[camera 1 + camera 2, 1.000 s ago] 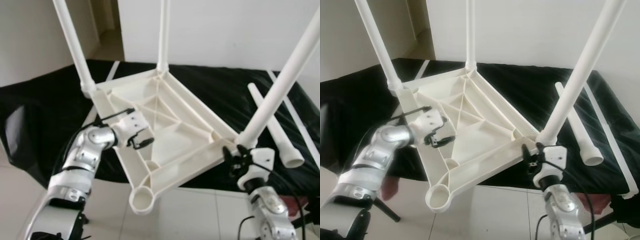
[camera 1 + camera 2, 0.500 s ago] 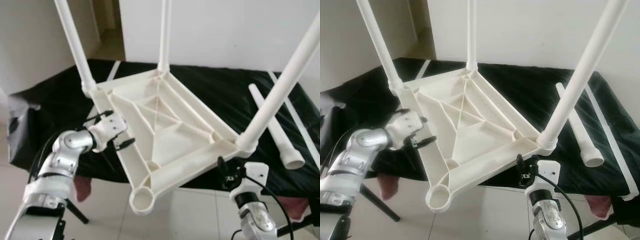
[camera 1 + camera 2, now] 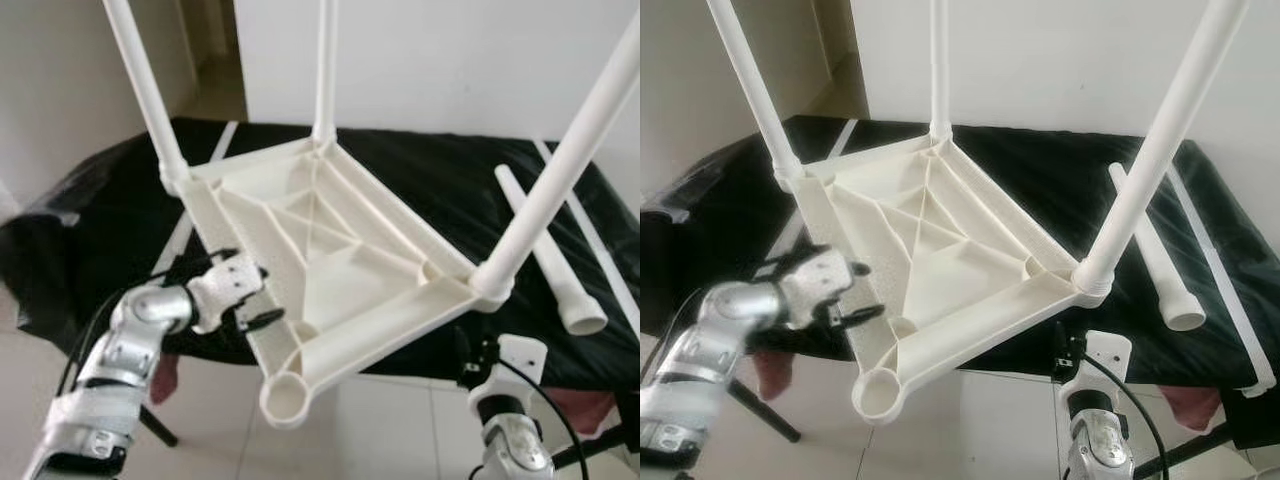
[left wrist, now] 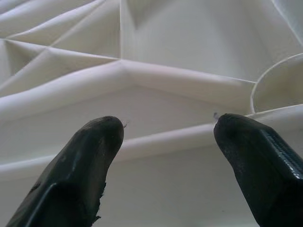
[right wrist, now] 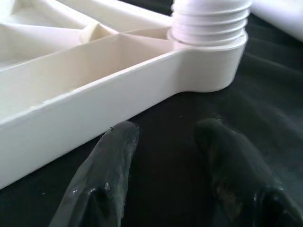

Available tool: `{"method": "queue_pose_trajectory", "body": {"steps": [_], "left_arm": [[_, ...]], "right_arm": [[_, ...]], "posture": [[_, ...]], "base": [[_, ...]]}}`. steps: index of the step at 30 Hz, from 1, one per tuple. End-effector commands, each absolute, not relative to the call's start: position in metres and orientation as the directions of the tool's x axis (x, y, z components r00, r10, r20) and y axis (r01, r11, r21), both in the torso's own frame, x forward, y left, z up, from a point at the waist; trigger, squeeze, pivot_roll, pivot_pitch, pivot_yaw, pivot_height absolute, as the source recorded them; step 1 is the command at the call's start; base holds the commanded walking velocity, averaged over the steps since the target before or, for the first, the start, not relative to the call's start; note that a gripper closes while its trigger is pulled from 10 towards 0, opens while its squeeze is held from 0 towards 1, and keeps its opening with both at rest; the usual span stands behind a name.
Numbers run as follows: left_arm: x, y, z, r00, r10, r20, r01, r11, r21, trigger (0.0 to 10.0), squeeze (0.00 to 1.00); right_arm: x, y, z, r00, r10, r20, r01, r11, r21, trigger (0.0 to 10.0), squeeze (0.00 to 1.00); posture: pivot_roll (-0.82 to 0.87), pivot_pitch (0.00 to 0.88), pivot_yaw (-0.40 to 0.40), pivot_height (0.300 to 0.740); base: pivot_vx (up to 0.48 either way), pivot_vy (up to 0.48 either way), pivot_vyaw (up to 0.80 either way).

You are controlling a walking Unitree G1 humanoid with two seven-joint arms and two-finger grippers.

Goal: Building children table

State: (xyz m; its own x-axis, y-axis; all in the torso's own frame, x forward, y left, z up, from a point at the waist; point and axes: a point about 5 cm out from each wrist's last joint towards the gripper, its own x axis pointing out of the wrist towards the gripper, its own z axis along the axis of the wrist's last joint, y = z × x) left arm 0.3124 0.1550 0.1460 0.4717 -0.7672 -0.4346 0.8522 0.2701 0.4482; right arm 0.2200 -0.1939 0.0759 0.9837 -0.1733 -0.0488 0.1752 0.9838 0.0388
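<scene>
One white table (image 3: 330,270) lies upside down on a black cloth (image 3: 430,170). Three legs (image 3: 560,170) stick up from its corners, and one corner socket (image 3: 285,397) has none. One loose leg (image 3: 545,250) lies beside it. The left gripper (image 3: 258,305) is open by the rim; the right gripper (image 5: 165,156) is open near a corner

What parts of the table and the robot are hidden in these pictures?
- Leg tops: the three fitted legs run off the top edge of the eye views.
- Tabletop face: turned down against the black sheet.
- Right gripper: its dark fingers are hard to make out against the black sheet in the eye views.
</scene>
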Motion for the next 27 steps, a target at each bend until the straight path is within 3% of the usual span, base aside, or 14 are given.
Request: {"method": "queue_pose_trajectory", "body": {"steps": [1,4,15,27], "left_arm": [[0.306,0.15,0.135,0.435,-0.765,-0.474,0.875,0.235,0.423,10.0,0.0],[0.3,0.145,0.121,0.409,-0.741,-0.532,0.887,0.185,0.424,10.0,0.0],[0.294,0.14,0.118,0.373,-0.732,-0.57,0.901,0.138,0.412,10.0,0.0],[0.282,0.114,0.126,0.283,-0.8,-0.528,0.919,0.068,0.388,10.0,0.0]], "right_arm": [[0.218,-0.197,0.072,0.976,-0.203,-0.073,0.206,0.978,0.031,10.0,0.0],[0.22,-0.2,0.067,0.972,-0.216,-0.095,0.22,0.975,0.029,10.0,0.0],[0.241,-0.204,0.074,0.97,-0.224,-0.092,0.226,0.974,0.018,10.0,0.0],[0.275,-0.197,0.082,0.985,-0.141,-0.102,0.142,0.99,0.001,10.0,0.0]], "posture": [[0.0,0.019,-0.008,0.74],[0.0,0.019,-0.009,0.74],[0.0,0.025,0.001,0.74],[0.0,0.022,0.001,0.74]], "base": [[0.0,0.0,0.0],[0.0,0.0,0.0],[0.0,0.0,0.0],[0.0,0.0,0.0]]}}
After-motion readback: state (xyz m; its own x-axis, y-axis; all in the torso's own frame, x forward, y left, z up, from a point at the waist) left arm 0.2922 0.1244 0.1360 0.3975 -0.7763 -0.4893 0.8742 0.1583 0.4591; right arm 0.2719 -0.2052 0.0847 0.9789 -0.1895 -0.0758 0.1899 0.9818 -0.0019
